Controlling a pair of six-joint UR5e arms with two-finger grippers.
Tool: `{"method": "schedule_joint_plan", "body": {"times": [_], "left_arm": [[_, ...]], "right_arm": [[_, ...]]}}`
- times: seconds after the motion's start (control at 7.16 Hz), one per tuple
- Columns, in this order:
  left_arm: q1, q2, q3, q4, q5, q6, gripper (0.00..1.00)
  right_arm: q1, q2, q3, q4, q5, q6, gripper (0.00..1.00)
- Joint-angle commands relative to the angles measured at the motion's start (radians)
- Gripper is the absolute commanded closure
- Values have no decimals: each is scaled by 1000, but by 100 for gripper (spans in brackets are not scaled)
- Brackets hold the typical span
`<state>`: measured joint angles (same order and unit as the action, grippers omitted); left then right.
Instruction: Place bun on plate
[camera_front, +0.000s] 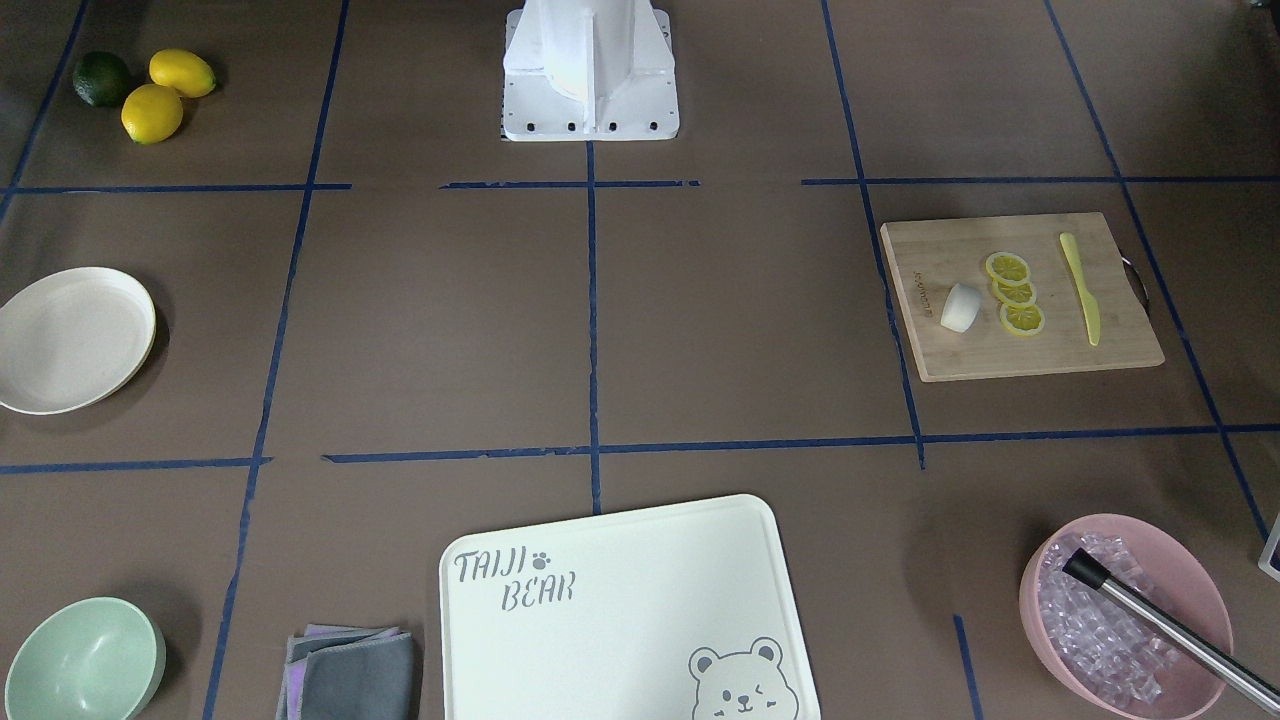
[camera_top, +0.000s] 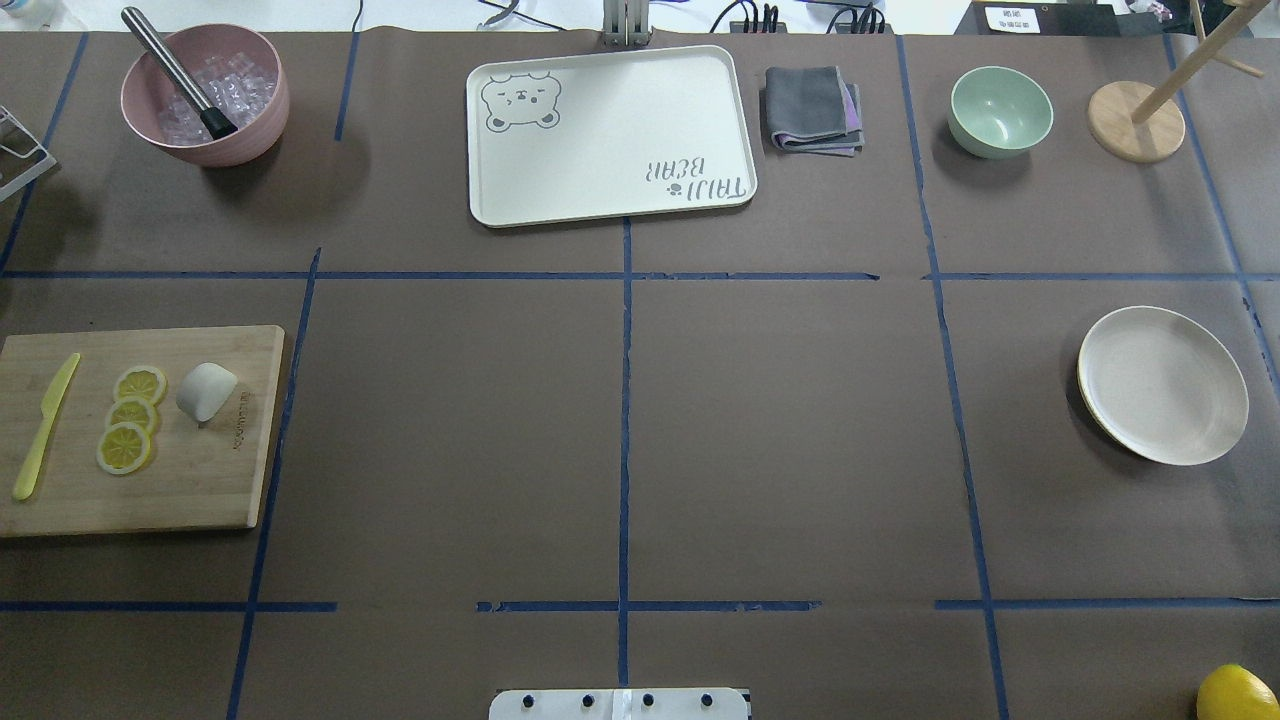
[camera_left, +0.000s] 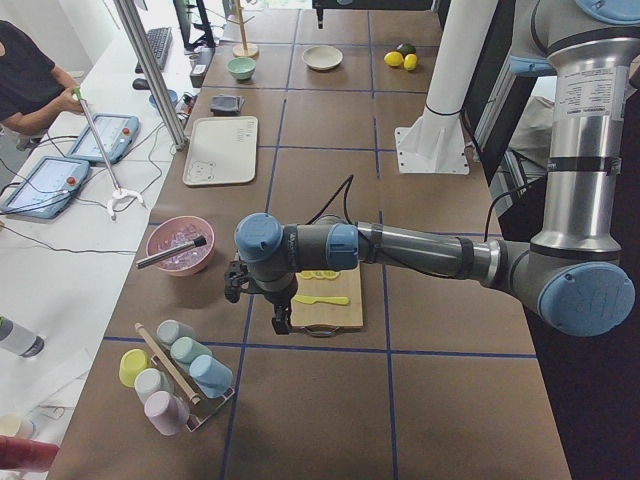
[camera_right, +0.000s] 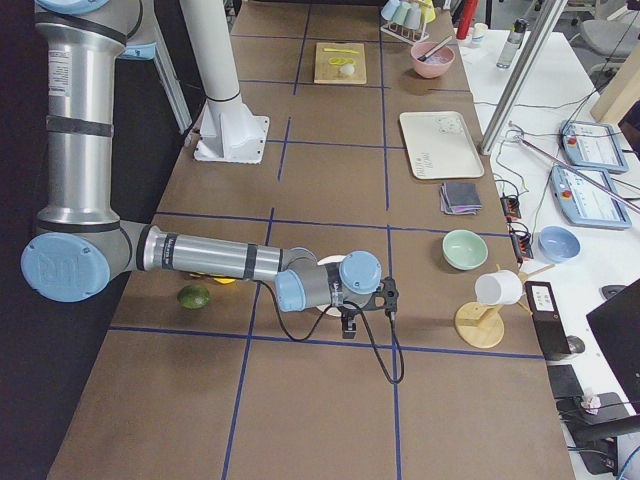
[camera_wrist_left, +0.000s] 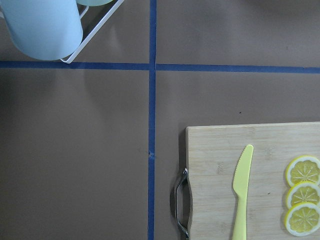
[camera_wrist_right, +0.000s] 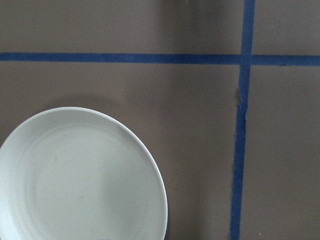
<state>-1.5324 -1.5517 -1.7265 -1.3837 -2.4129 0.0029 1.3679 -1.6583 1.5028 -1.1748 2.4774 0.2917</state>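
Observation:
The white bun (camera_front: 962, 307) (camera_top: 206, 391) lies on the bamboo cutting board (camera_top: 200, 490), beside three lemon slices. Across the table, the cream plate (camera_front: 70, 340) (camera_top: 1163, 385) (camera_wrist_right: 75, 180) sits bare. My left gripper (camera_left: 280, 318) shows only in the exterior left view, hanging past the board's handle end, and it is open. The left wrist view leaves the bun out of frame. My right gripper (camera_right: 370, 318) shows only in the exterior left and right views, near the plate, and it is open.
A yellow knife (camera_top: 45, 425) lies on the board. A pink bowl (camera_top: 205, 95) of ice, a bear-print tray (camera_top: 610, 135), a grey cloth (camera_top: 812, 110) and a mint bowl (camera_top: 1000, 112) line the far edge. A cup rack (camera_left: 175, 375) stands by the left gripper. A person (camera_left: 30, 80) stands alongside.

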Motion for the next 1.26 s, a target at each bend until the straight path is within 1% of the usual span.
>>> {"method": "schedule_joint_plan", "body": {"times": [0.0, 0.14, 0.42, 0.56, 0.7, 0.84, 1.12], "left_arm": [[0, 1, -10, 0, 0, 0, 0], [0, 1, -13, 0, 1, 0, 0], [0, 1, -16, 0, 0, 0, 0], [0, 1, -16, 0, 0, -1, 0], [0, 1, -16, 0, 0, -1, 0], [0, 1, -16, 0, 0, -1, 0], [0, -1, -16, 0, 0, -1, 0]], "right_arm": [[-116, 3, -82, 291, -69, 289, 1], [-154, 3, -104, 367, -104, 373, 1], [-167, 2, -137, 380, -104, 379, 2], [-171, 2, -148, 380, -101, 382, 5], [-173, 3, -147, 380, -100, 385, 19], [-173, 2, -150, 379, -98, 385, 47], [-174, 2, -153, 380, -95, 382, 96]]}}
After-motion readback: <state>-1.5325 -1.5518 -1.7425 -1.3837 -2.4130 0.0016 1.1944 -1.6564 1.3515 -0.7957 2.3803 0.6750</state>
